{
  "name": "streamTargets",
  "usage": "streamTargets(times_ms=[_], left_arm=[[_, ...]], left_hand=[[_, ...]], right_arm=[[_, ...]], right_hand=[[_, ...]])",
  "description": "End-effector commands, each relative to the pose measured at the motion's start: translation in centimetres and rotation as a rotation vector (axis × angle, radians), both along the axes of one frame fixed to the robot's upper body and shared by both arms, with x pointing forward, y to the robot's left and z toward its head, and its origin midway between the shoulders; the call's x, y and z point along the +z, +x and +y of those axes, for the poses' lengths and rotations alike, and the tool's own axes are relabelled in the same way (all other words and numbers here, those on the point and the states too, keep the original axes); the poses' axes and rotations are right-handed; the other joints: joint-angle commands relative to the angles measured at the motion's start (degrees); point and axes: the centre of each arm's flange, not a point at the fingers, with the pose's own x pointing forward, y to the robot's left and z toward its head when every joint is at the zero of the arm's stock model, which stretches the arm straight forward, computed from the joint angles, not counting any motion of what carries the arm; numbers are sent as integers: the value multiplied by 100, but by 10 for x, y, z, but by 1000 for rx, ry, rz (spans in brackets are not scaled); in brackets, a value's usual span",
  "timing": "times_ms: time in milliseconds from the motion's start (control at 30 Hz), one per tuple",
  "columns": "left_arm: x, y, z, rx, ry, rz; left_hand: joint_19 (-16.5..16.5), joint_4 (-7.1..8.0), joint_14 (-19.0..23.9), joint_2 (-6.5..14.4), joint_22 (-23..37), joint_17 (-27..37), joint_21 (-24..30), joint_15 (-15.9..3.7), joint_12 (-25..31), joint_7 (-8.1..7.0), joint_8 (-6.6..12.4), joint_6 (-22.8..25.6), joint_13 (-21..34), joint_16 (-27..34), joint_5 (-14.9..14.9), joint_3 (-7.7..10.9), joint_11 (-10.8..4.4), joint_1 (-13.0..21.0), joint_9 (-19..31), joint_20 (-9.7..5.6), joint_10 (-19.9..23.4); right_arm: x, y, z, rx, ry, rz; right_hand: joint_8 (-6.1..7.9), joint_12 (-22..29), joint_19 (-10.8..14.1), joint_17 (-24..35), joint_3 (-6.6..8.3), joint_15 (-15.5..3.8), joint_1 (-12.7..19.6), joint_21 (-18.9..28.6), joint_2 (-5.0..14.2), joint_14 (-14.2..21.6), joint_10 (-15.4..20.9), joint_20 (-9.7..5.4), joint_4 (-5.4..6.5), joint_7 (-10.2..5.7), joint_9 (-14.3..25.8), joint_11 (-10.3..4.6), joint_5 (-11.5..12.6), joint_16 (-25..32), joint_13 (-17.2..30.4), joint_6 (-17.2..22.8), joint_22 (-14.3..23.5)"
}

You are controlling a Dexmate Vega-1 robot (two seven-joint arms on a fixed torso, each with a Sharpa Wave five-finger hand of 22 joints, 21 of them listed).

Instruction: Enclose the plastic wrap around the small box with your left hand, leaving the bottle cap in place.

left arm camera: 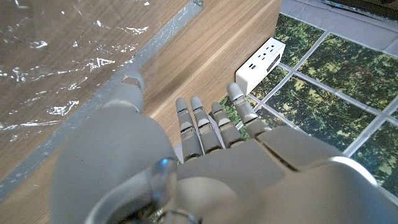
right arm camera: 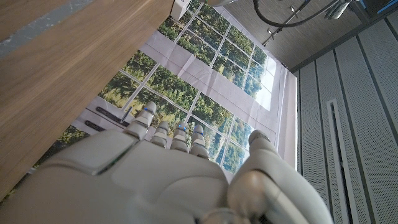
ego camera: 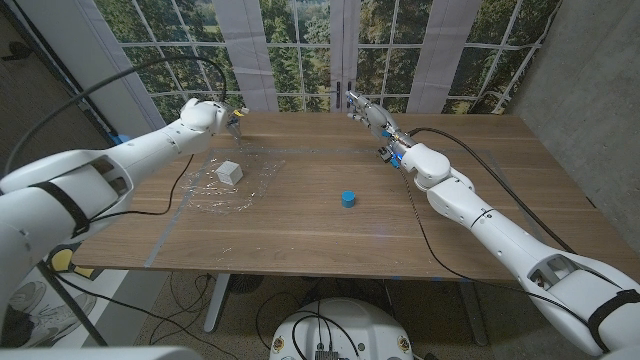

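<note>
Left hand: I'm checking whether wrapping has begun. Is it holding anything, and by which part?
Nothing is held. The left hand hovers at the table's far edge with straight fingers, beyond the plastic wrap and small box.

Wooden table (ego camera: 300, 235) before forest-print window backdrop (ego camera: 300, 45)
</note>
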Motion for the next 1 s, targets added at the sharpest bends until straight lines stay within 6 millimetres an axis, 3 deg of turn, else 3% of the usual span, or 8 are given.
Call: streamTargets(times_ms=[33, 267, 367, 500, 667, 833, 1000], left_arm=[[-25, 12, -20, -31, 54, 3], [-34, 21, -26, -44, 29, 12], [-36, 23, -31, -38, 45, -18], [-38, 27, -36, -33, 76, 9], [-39, 30, -38, 42, 137, 13], [-40, 32, -35, 96, 164, 25], [-51, 36, -34, 128, 167, 61]], left_hand=[[88, 58, -49, 42, 13, -6, -13, -539, 46, -24, 46, 83, 37, -11, 61, -37, -44, -12, 23, -31, -16], [113, 69, -39, 24, 16, -19, -21, -520, 61, -54, 58, 136, 44, -4, 70, -100, -17, -10, 32, -57, -11], [108, 74, -54, 205, 20, -11, -35, -489, 69, -21, 44, 121, 51, 2, 110, -44, -15, 109, 40, -30, -18], [120, 101, -14, 275, 23, -6, -38, -504, 81, 16, 85, 239, 55, 19, 123, -35, -28, 118, 46, -27, -4], [126, 113, -8, 336, 26, -14, -49, -507, 100, 192, 151, 459, 54, 12, 134, -33, -81, 145, 54, -32, 31], [126, 106, -28, 290, 27, -25, -59, -503, 87, 220, 122, 432, 48, -5, 123, -75, -71, 140, 54, -47, 2], [139, 138, -18, 76, 24, -28, -84, -498, 107, 293, 108, 480, 38, -1, 98, -268, -32, 4, 52, -105, 54]], right_arm=[[0, -2, -3, -2, -5, -6], [-1, -1, -4, -5, -4, -1], [-2, 0, -4, -3, -2, 5], [-2, 0, -5, -4, 1, 3], [-2, 1, -6, -7, -4, 8], [1, 3, -5, -4, -5, 4], [3, 6, -5, 0, -4, 4]], right_hand=[[11, 9, 22, 22, 20, 27, -43, -13, -11, 21, 38, -1, 19, -6, 14, 17, -26, -3, 22, 30, 29], [8, 7, 26, 20, 19, 21, -47, -21, -15, 24, 41, 1, 19, -4, 14, 17, -26, -3, 23, 27, 30], [8, 4, 28, 20, 18, 25, -50, -24, -18, 27, 36, 2, 19, -6, 14, 16, -26, -3, 23, 31, 30], [6, 3, 29, 20, 17, 27, -52, -29, -21, 27, 34, 3, 18, 0, 14, 9, -26, -4, 23, 26, 30], [6, 2, 31, 19, 17, 27, -54, -32, -23, 35, 34, 2, 18, -2, 14, 8, -26, -2, 23, 29, 30], [6, 3, 34, 19, 17, 26, -57, -37, -24, 37, 39, 1, 19, -5, 14, 13, -26, -2, 23, 30, 30], [5, 2, 36, 19, 18, 25, -60, -42, -23, 42, 39, 1, 20, -5, 14, 12, -26, -1, 24, 31, 30]])
